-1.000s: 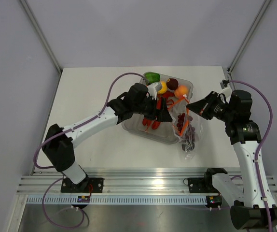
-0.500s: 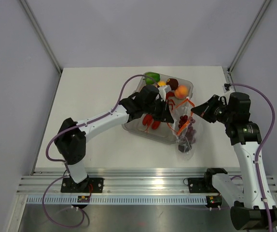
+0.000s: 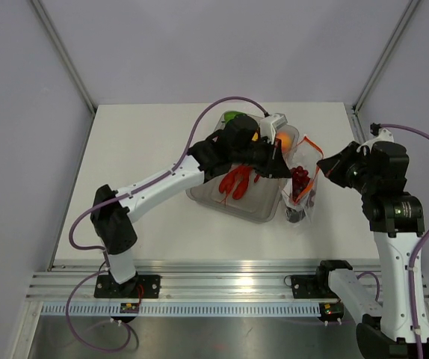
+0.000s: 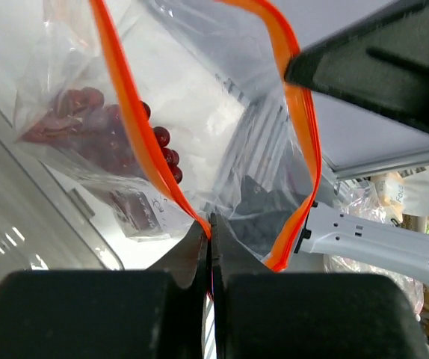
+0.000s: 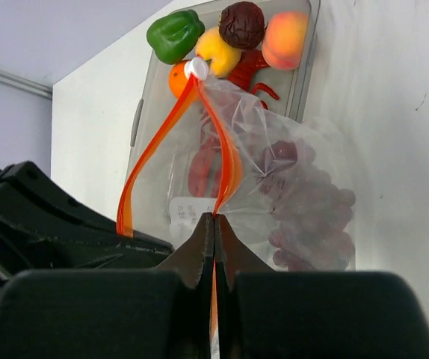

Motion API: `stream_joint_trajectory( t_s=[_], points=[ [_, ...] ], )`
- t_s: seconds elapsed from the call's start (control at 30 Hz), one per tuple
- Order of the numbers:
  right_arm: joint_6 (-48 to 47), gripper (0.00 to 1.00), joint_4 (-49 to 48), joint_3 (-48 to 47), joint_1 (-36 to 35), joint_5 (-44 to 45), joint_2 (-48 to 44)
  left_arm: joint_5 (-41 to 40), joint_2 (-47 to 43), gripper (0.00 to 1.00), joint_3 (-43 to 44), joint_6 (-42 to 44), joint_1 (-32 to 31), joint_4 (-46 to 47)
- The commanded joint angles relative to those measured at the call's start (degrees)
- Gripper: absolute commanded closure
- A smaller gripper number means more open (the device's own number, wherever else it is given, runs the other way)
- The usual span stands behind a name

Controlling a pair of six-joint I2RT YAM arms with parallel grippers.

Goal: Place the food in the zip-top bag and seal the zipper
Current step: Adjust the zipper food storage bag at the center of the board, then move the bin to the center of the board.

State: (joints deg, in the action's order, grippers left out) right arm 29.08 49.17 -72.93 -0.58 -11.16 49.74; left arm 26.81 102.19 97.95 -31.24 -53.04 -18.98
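The left gripper (image 4: 209, 222) is found clamped on one lip of the red-orange zipper (image 4: 308, 149) of the zip-top bag (image 3: 304, 202). The right gripper (image 5: 214, 218) is clamped on the opposite lip, so the mouth is held agape between them. The bag is located just off the tray's (image 5: 306, 67) right rim, toward the right edge of the desk (image 3: 147, 142), with purple grapes (image 5: 315, 213) noted inside. The lobster (image 3: 237, 179), pepper (image 5: 173, 34), yellow fruit (image 5: 218, 51), plum (image 5: 242, 24), peach (image 5: 285, 37) and orange (image 5: 177, 76) are recorded in the tray.
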Motion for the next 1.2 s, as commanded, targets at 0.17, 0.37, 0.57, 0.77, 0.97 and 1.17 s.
stream_joint_trajectory(
  t_s=[0.17, 0.37, 0.57, 0.77, 0.97, 1.17],
  points=[
    [2.0, 1.00, -5.0, 10.9, 0.0, 2.9, -2.0, -0.9, 8.0, 0.29, 10.9, 7.1, 0.4, -8.0],
    [2.4, 1.00, -6.6, 15.4, 0.0, 5.8, -3.3, -5.0, 0.7, 0.26, 5.0, 10.1, 8.9, -8.8],
    [1.7, 1.00, -6.6, 14.7, 0.0, 4.8, -2.8, -22.5, 2.0, 0.02, 5.1, 14.6, 18.8, -19.1],
    [2.4, 1.00, -7.7, 14.1, -0.1, 2.2, -2.4, -30.5, 12.4, 0.01, 11.2, 18.8, 24.3, -29.5],
    [2.4, 1.00, -7.0, 13.1, 0.0, 1.8, -2.2, -30.4, 19.8, 0.11, 10.0, 19.6, 25.5, -26.6],
    [1.7, 1.00, -6.5, 13.0, 0.0, 1.8, -2.3, -33.6, 21.1, 0.41, 9.0, 18.9, 27.0, -27.3]
  ],
)
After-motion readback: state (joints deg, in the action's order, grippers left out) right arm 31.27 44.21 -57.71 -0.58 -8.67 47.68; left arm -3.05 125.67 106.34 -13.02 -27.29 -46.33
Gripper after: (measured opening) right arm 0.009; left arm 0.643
